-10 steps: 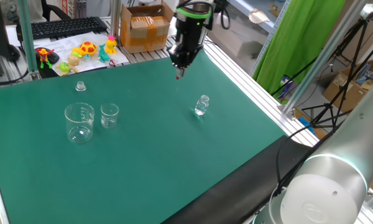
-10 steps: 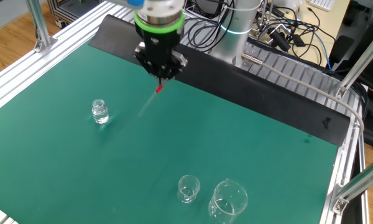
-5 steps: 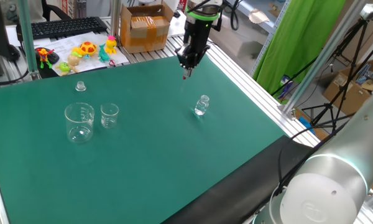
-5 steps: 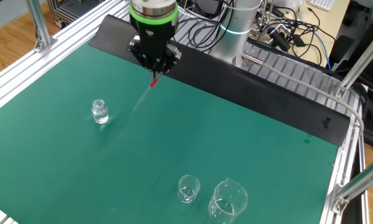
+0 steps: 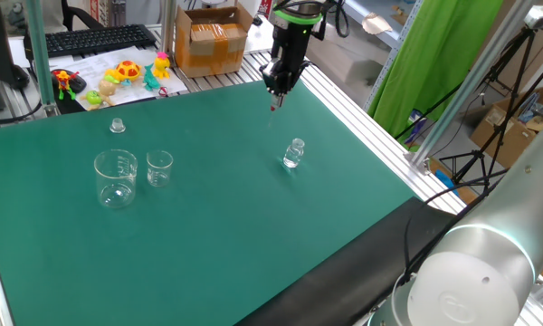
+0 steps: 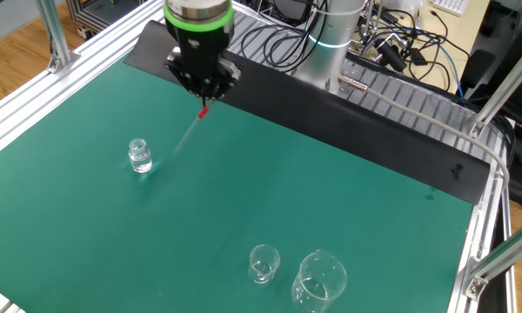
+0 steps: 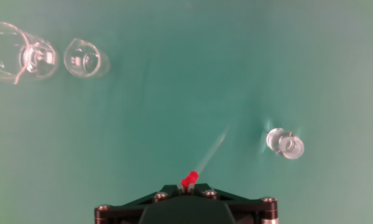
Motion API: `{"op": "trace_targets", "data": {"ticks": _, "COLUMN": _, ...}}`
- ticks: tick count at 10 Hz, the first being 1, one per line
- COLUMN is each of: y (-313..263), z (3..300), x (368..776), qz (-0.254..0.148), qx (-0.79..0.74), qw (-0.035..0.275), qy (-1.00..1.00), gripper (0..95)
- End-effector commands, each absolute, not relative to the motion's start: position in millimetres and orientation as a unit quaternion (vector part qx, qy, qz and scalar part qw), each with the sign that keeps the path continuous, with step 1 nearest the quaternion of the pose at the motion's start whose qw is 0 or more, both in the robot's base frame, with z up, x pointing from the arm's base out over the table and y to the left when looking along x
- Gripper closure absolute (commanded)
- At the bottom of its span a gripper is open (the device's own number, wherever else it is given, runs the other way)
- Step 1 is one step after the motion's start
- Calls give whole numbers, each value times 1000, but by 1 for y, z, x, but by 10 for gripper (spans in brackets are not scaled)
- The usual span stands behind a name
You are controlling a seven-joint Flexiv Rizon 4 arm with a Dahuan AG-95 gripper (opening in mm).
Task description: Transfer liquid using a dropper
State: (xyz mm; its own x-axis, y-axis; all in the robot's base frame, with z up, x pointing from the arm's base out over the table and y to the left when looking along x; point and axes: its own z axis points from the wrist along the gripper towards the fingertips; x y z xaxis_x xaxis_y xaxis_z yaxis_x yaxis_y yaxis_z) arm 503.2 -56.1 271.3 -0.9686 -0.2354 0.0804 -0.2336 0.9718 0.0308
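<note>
My gripper is shut on the dropper, pinching its red bulb; the thin clear stem slants down from it, high above the green mat. The gripper also shows in the other fixed view and in the hand view. A small clear glass bottle stands on the mat below and to the right of the gripper; it also shows in the other fixed view and the hand view. A small beaker and a large beaker stand together at the left.
A small clear cap lies behind the beakers. Toys, a keyboard and a cardboard box sit beyond the mat's far edge. Aluminium frame posts stand at the table's corners.
My gripper has moved with the dropper towards the far right side of the mat, nearer above the bottle. The bottle and beakers have not moved.
</note>
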Motion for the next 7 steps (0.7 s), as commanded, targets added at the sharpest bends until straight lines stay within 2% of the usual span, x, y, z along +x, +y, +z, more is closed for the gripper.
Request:
{"op": "trace_targets", "data": {"ticks": 1, "y": -61, "z": 275, "x": 507, "qz": -14, "qx": 122, "qw": 43, "qy": -991, "gripper": 950}}
{"op": "trace_targets", "data": {"ticks": 7, "y": -62, "z": 276, "x": 507, "qz": -18, "qx": 115, "qw": 33, "qy": -993, "gripper": 950}}
